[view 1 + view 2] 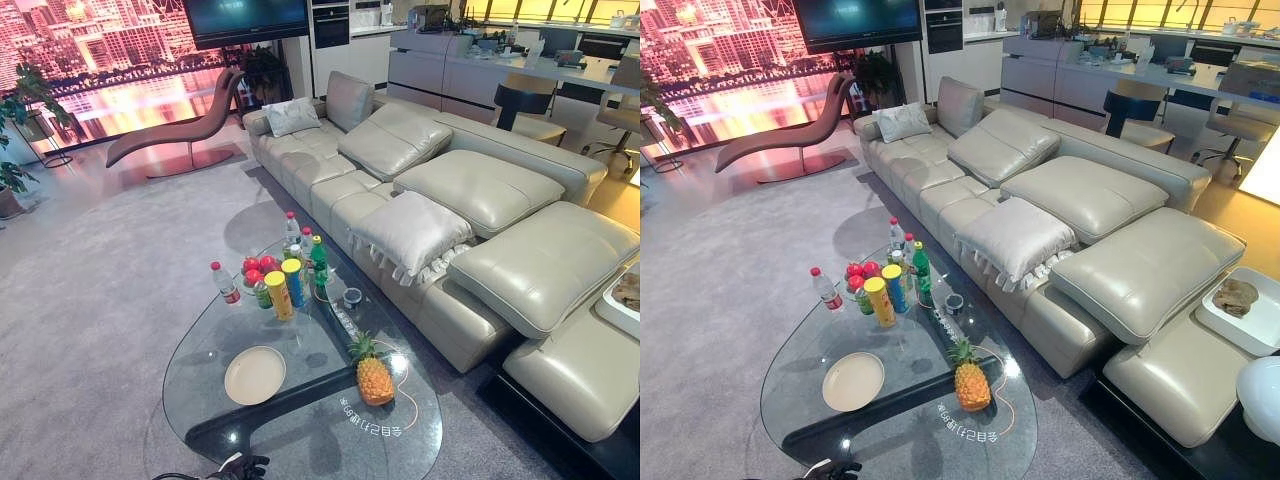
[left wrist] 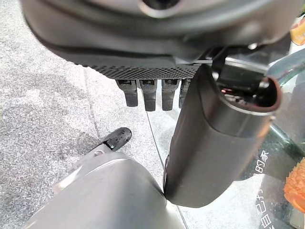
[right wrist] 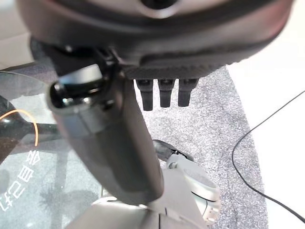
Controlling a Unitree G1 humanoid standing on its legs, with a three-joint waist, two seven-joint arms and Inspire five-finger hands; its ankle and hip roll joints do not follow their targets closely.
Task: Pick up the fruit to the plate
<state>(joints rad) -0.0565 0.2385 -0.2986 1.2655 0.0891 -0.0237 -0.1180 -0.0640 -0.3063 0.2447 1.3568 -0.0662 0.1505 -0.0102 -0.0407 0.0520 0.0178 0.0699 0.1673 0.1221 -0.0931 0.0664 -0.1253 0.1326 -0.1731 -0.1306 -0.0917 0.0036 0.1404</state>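
A pineapple lies on its side on the near right part of the glass table. An empty cream plate lies to its left. Red apples sit farther back among cans and bottles. My left hand hangs beside the table's near edge with straight fingers and holds nothing; its dark fingers also show at the bottom of the left eye view. My right hand hangs by the table's near right end, fingers straight, empty. The pineapple shows in the left wrist view.
A yellow can, a blue can, a green bottle and a water bottle crowd the table's far half. A long grey sofa runs along the table's right side. Grey carpet lies to the left.
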